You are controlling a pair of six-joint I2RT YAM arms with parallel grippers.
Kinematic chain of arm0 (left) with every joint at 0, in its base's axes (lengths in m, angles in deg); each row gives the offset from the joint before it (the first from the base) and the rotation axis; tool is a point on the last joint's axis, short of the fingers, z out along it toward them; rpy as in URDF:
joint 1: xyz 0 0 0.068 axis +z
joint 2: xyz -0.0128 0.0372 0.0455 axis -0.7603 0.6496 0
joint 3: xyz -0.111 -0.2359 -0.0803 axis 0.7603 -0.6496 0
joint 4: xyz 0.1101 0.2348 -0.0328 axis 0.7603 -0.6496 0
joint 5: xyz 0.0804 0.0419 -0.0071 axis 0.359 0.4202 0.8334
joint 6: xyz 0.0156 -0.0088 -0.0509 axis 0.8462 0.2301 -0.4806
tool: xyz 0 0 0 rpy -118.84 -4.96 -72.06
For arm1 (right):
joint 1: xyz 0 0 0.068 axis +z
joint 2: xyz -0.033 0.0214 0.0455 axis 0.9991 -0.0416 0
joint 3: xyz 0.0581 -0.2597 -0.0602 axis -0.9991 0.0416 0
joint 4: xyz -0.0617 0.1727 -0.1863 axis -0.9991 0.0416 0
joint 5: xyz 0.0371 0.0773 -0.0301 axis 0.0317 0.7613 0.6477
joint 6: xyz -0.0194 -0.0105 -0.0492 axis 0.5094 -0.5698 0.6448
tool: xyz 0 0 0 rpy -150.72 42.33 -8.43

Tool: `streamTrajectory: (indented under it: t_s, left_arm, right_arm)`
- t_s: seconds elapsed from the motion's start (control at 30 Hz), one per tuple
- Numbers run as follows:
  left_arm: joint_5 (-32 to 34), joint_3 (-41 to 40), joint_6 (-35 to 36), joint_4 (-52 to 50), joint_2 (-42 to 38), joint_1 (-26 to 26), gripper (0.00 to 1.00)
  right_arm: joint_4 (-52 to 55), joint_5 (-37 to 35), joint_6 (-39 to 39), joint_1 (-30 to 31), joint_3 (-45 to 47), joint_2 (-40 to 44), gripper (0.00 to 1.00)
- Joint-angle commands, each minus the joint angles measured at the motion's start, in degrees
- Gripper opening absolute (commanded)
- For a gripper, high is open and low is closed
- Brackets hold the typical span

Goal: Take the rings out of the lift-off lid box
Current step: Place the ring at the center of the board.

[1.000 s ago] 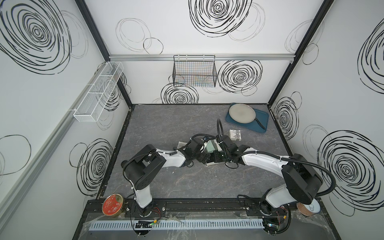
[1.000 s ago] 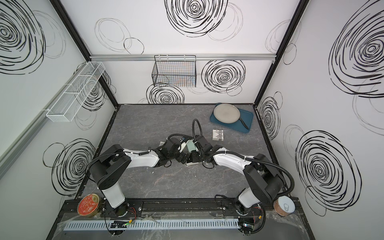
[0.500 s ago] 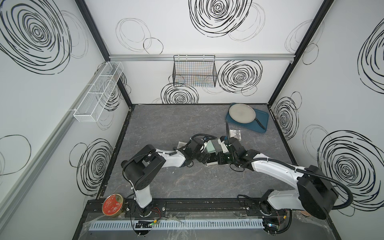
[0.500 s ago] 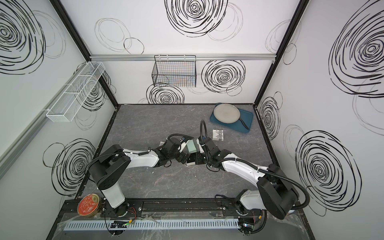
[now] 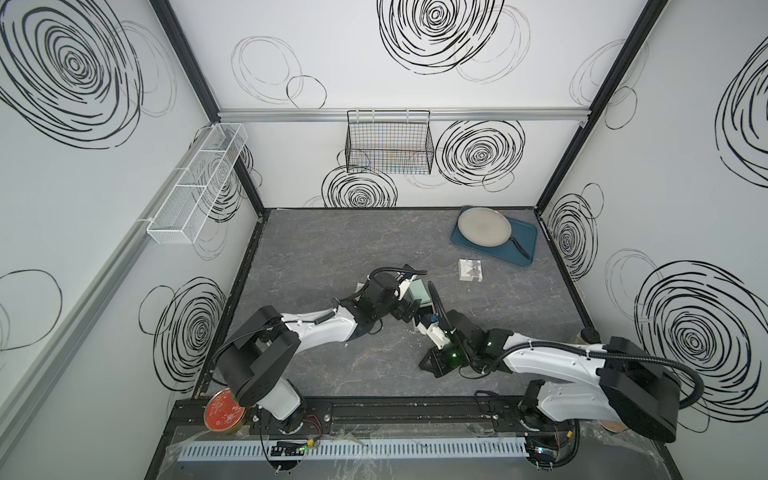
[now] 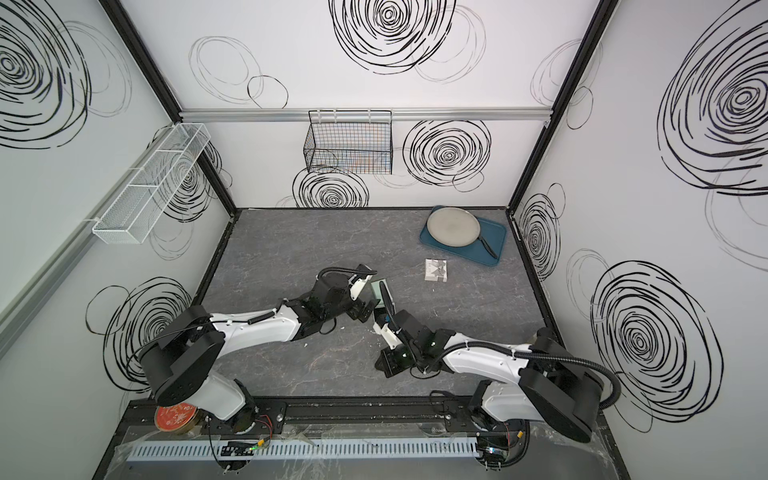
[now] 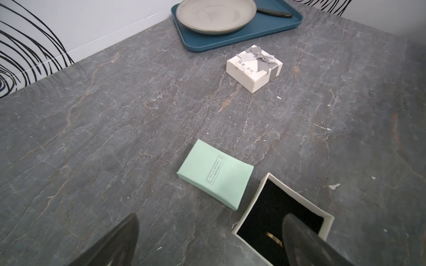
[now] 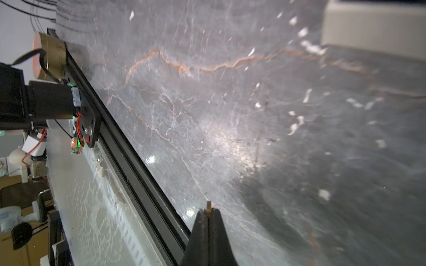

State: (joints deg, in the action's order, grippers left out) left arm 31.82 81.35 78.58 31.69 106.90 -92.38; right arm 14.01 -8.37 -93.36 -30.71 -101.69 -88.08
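We see the right claw (image 8: pixel 208 213) pinched together on a thin brassy metal ring (image 8: pixel 208 204), whose edge pokes out past the tips. It hangs over the dark grey marbled desk (image 8: pixel 230 115) near the black front rail (image 8: pixel 143 182), with a corner of the box off beyond it. The left claw (image 7: pixel 211 217) stands spread wide and holds nothing. One finger (image 7: pixel 304 241) is over the open cream cardboard box with black lining (image 7: pixel 250 205), the other over bare desk. Inside that box a second thin ring (image 7: pixel 274 239) lies on the black lining, partly hidden by the finger. The mint-green rectangular cardboard lid (image 7: pixel 215 177) lies flat on the desk just beside the box. Farther off sit a small white gift box with a grey ribbon bow (image 7: pixel 253 68) and a dark blue tray (image 7: pixel 265 30) carrying a round grey frying pan. In both top views the right claw sits nearer the desk's front edge than the box does
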Motion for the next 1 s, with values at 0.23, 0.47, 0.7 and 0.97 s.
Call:
streamTrajectory:
  t_s: [0.23, 0.47, 0.7, 0.97]
  left_arm:
    - [0.70, -4.98, 0.21, 2.31, -4.54, 0.62, 1.00]
    - [0.51, -5.30, 0.01, 3.11, -4.11, 0.71, 1.00]
    - [0.22, -5.38, -0.07, 3.65, -3.58, 0.71, 1.00]
    - [-0.07, -5.30, -0.26, 4.14, -2.98, 0.71, 1.00]
  right_arm:
    - [-9.08, 2.60, -3.84, 1.81, 0.15, -6.92, 0.00]
    - [-10.91, 1.32, -5.12, 0.80, 1.52, -8.81, 0.00]
    - [-11.91, 0.08, -6.18, -0.34, 2.47, -9.04, 0.07]
    - [-11.37, -1.15, -6.26, -2.67, 3.15, -7.39, 0.12]
